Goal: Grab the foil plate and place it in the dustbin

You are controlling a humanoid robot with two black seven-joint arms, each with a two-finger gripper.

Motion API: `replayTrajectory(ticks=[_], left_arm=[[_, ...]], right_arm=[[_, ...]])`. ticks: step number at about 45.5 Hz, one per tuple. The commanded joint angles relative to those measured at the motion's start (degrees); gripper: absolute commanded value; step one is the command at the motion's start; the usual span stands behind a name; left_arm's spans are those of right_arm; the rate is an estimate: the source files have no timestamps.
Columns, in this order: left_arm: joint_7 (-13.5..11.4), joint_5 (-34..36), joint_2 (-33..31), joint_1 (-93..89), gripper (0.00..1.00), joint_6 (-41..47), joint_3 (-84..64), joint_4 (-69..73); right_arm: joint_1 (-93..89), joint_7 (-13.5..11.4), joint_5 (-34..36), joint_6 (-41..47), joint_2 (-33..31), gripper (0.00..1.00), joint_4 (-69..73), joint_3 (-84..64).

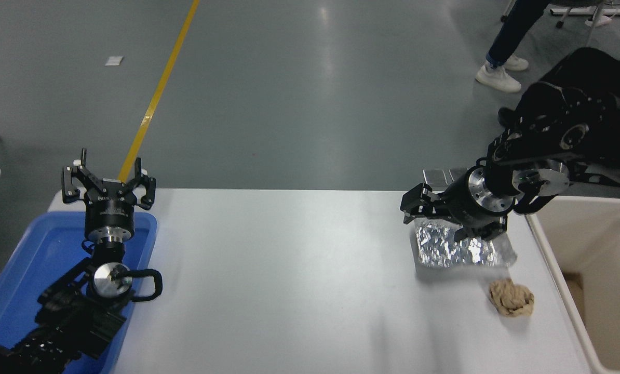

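The foil plate, a shallow crinkled silver tray, lies flat on the white table at the right. My right gripper comes in from the right edge, points almost straight down and hovers over the plate's far left part, hiding its back rim. Its fingers look spread apart with nothing between them. The beige dustbin stands just right of the table, beside the plate. My left gripper is parked at the lower left, fingers spread, above the blue tray.
A crumpled brown paper ball lies on the table just in front of the foil plate. A blue plastic tray sits at the left edge. People's legs and shoes are at the top right.
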Motion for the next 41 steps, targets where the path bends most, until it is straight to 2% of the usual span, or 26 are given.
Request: replayTrajectory(ticks=[1, 8, 29, 41], left_arm=[[0.00, -0.03, 0.01, 0.00, 0.99, 0.00, 0.00, 0.01], [0.00, -0.03, 0.10, 0.09, 0.99, 0.00, 0.00, 0.01], [0.00, -0.03, 0.10, 0.09, 0.99, 0.00, 0.00, 0.01], [0.00, -0.03, 0.10, 0.09, 0.99, 0.00, 0.00, 0.01]], right_arm=[[9.10, 0.02, -0.05, 9.08, -1.01, 1.00, 1.94, -0.64], [12.79, 0.02, -0.05, 9.08, -4.26, 1.00, 2.20, -0.46], [10.95, 0.02, -0.05, 9.08, -6.99, 1.00, 2.11, -0.63], [0.86, 0.02, -0.49, 9.08, -14.19, 1.00, -1.48, -0.02]])
